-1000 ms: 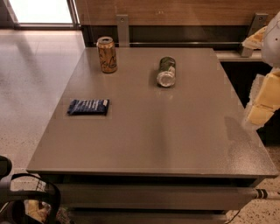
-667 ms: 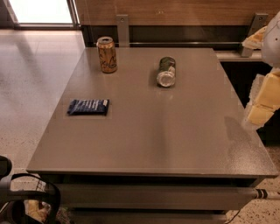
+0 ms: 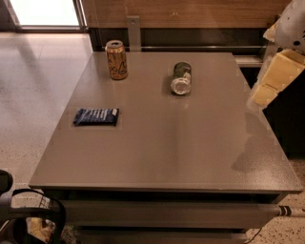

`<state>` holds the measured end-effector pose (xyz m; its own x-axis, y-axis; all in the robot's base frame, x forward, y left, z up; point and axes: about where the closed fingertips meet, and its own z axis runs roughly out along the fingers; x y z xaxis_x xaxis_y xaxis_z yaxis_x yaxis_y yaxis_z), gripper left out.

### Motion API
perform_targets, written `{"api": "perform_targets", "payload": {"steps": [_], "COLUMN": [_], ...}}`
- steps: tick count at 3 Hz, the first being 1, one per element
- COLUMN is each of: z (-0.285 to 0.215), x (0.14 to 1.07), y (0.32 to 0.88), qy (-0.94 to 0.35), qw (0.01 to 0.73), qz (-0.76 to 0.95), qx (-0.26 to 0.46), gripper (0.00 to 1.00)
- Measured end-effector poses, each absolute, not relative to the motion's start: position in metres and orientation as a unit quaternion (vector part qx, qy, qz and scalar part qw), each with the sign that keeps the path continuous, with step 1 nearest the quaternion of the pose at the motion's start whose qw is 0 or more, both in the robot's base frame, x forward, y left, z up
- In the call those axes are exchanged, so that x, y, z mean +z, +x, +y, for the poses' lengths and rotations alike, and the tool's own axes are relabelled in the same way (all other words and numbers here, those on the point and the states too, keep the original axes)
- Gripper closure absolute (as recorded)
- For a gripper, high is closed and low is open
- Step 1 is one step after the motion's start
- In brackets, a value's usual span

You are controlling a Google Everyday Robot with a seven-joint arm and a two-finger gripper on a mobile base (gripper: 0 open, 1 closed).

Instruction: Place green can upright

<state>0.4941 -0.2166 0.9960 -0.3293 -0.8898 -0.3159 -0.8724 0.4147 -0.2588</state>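
the green can (image 3: 181, 78) lies on its side on the far half of the grey tabletop (image 3: 157, 157), a little right of the middle. its long axis runs roughly away from the camera, and 1 silver end faces the viewer, with the dark green body behind it. nothing touches it.

the hand (image 3: 275, 78) is at the right edge of the view, cream-coloured and blocky, hanging above the tabletop's right rim. it is well apart from the green can and holds nothing that can be seen. whether it is set wide or narrow cannot be told from this angle. a soft shadow falls on the tabletop below it, near the right edge.

an orange-gold can (image 3: 116, 59) stands upright near the far left corner, well apart from the green one. a dark blue packet (image 3: 96, 116) lies flat near the left edge, nearer the camera than the 2 cans.

a pale speckled floor (image 3: 33, 95) shows to the left, and a wood panel (image 3: 190, 12) runs behind the tabletop.
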Motion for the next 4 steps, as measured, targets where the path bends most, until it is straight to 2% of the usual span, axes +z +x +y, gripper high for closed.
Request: {"api": "perform_targets", "payload": {"steps": [2,4], "z": [-0.203,-0.177], "x": [0.991,0.990], "y": [0.562,0.630], "qy": [-0.403,-0.318], "qw": [0.220,0.236], "qz": [0.888,0.917], "qx": [0.013,0.042], "gripper": [0.00,0.00]}}
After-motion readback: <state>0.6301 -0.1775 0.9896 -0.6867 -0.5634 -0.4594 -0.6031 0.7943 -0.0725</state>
